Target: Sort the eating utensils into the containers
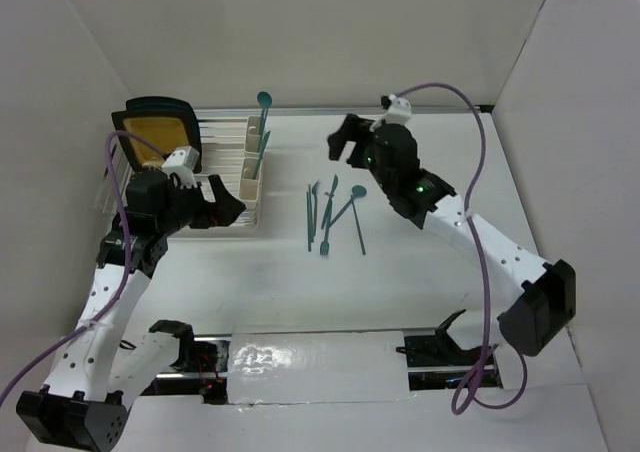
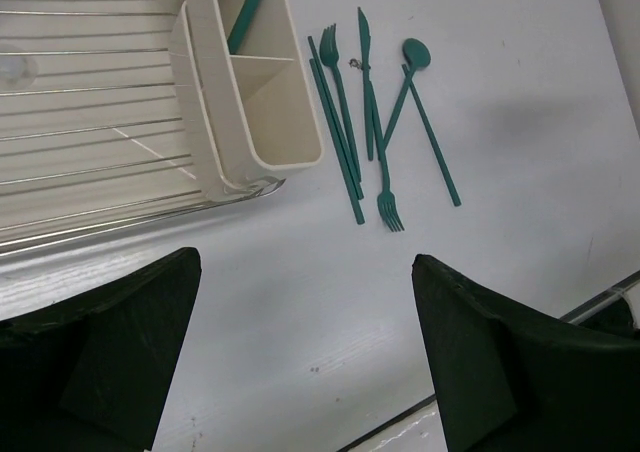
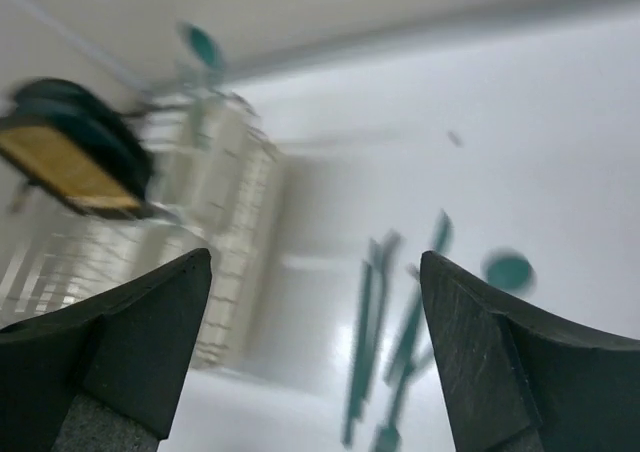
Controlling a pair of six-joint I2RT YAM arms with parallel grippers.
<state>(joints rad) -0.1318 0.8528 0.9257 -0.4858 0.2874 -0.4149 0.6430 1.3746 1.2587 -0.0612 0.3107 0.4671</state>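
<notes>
Teal plastic utensils (image 2: pixel 367 102), slim and thin-handled, beside cream containers (image 2: pixel 288 122).

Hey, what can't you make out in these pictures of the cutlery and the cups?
Right wrist view: motion blur; the loose cutlery cannot be told fork from spoon or knife.
Left wrist view: the top edge cuts off the cups and the head of the utensil standing in them.
Top view: the left arm covers the plate's lower edge.
</notes>
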